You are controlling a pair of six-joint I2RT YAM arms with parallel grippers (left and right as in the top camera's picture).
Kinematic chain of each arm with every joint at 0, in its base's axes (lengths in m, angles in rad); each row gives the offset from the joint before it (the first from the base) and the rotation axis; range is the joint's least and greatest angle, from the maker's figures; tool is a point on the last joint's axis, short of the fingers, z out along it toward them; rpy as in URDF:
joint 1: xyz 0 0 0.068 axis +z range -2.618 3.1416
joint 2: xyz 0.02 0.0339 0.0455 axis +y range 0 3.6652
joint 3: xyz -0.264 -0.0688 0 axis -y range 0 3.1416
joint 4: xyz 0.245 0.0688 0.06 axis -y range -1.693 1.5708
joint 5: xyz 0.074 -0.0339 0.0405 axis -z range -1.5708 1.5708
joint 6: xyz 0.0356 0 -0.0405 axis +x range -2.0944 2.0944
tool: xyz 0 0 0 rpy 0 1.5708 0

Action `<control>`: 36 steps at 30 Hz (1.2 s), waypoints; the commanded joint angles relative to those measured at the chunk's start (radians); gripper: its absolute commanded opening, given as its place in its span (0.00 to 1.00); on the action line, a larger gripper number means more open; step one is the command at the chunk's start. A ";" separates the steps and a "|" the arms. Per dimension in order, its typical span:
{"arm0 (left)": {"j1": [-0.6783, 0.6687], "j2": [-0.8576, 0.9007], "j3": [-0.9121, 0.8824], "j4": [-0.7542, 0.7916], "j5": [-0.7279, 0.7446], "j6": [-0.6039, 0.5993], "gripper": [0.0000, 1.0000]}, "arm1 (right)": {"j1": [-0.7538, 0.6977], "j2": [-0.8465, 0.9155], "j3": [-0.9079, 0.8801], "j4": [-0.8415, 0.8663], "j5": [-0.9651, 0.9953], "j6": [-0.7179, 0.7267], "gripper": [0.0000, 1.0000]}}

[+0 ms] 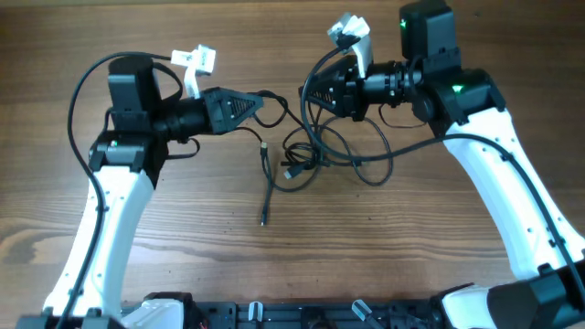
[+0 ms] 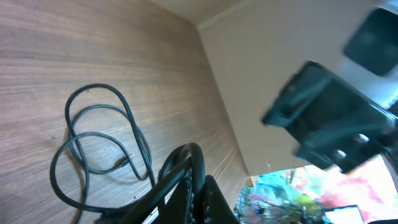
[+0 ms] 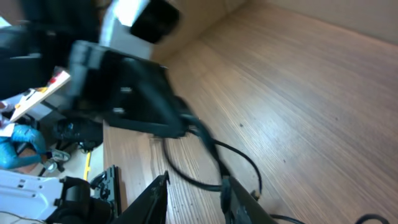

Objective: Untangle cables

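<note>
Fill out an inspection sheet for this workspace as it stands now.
Surface: wooden table, grain running left to right, bare apart from the cords.
Job's things: cables, thin black cords looped and crossed at table centre; one straight end trails toward the front edge.
Clutter: nothing seen.
Grippers: left gripper shut on a cord at the tangle's upper left; right gripper facing it across a small gap, jaws partly apart in the right wrist view, a cord running in front of them; whether it holds anything cannot be told.
Cables: thicker arm wiring arcs over the left arm.
Surroundings: blurred coloured items beyond the table edge.
</note>
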 commanded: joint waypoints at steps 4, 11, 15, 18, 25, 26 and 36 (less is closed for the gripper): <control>0.013 0.029 0.015 0.010 0.081 -0.012 0.04 | 0.072 -0.001 0.009 -0.017 0.094 -0.025 0.37; 0.016 0.029 0.015 0.013 0.080 -0.180 0.04 | 0.151 0.003 0.002 -0.017 0.315 -0.051 0.46; 0.022 0.029 0.015 0.013 0.080 -0.305 0.04 | 0.161 0.014 -0.008 -0.027 0.358 -0.104 0.50; 0.021 0.029 0.015 0.014 0.081 -0.378 0.04 | 0.180 0.025 -0.015 -0.027 0.359 -0.180 0.52; 0.021 0.029 0.015 0.014 0.093 -0.454 0.05 | 0.249 0.066 -0.016 0.013 0.505 -0.220 0.52; 0.021 0.029 0.015 0.014 0.099 -0.453 0.06 | 0.254 0.070 -0.016 0.014 0.504 -0.235 0.51; 0.021 0.029 0.015 0.014 0.108 -0.468 0.10 | 0.263 0.084 -0.016 0.082 0.583 -0.229 0.31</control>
